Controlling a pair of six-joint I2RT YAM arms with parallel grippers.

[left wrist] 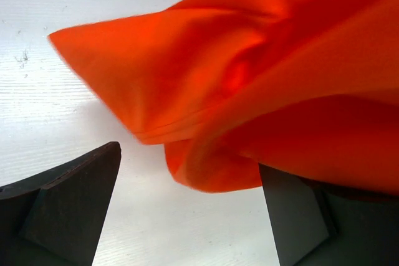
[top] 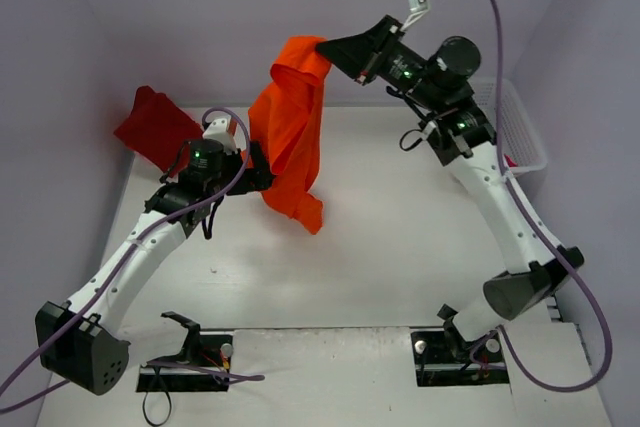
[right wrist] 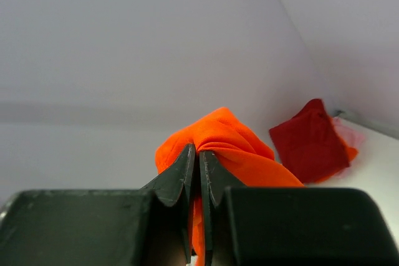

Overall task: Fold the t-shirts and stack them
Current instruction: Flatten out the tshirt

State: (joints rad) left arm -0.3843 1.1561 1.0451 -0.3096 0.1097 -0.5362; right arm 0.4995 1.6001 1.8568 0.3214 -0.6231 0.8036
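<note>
The bright orange t-shirt [top: 292,137] hangs in the air above the table's back half, bunched at its top. My right gripper [top: 328,47] is shut on that top bunch, and cloth bulges past its closed tips [right wrist: 199,152]. My left gripper [top: 263,165] is beside the shirt's lower left edge, open wide. In the left wrist view a low fold of the orange shirt [left wrist: 262,79] droops between the spread fingers [left wrist: 190,210], close to the right finger [left wrist: 299,216]. A dark red t-shirt [top: 155,127] lies folded at the back left corner [right wrist: 308,138].
A white mesh basket [top: 522,122] stands at the table's right edge, behind my right arm. The lavender walls close in at the back and on both sides. White table surface [top: 400,227] shows in front of the hanging shirt.
</note>
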